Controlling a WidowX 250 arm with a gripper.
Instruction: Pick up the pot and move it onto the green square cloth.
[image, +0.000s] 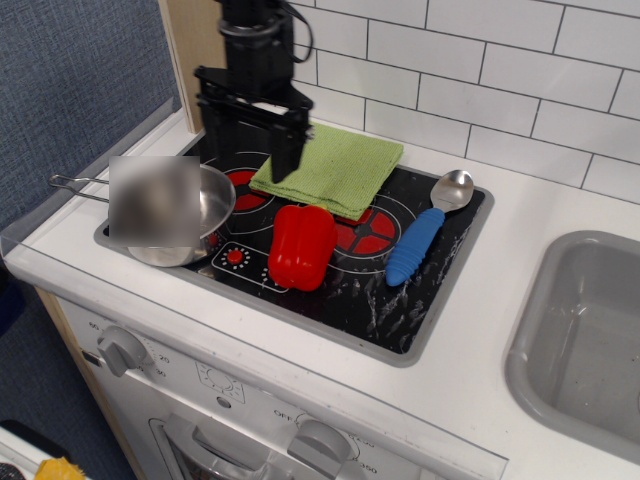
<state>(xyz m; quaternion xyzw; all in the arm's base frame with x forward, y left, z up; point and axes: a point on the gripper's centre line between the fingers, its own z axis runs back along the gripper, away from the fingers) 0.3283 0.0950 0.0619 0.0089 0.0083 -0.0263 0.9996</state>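
Observation:
The shiny steel pot (200, 215) sits on the front left burner of the toy stove, its wire handle (75, 185) pointing left; a blurred patch hides much of its bowl. The green square cloth (335, 167) lies flat on the back middle of the hob. My black gripper (250, 150) hangs open and empty above the back left burner, just behind the pot and over the cloth's left corner. Its two fingers point down with a wide gap.
A red toy pepper (300, 245) stands in front of the cloth. A silver spoon with a blue handle (425, 230) lies at the hob's right. A grey sink (585, 335) is at the far right. A wooden panel (195, 55) and tiled wall stand behind.

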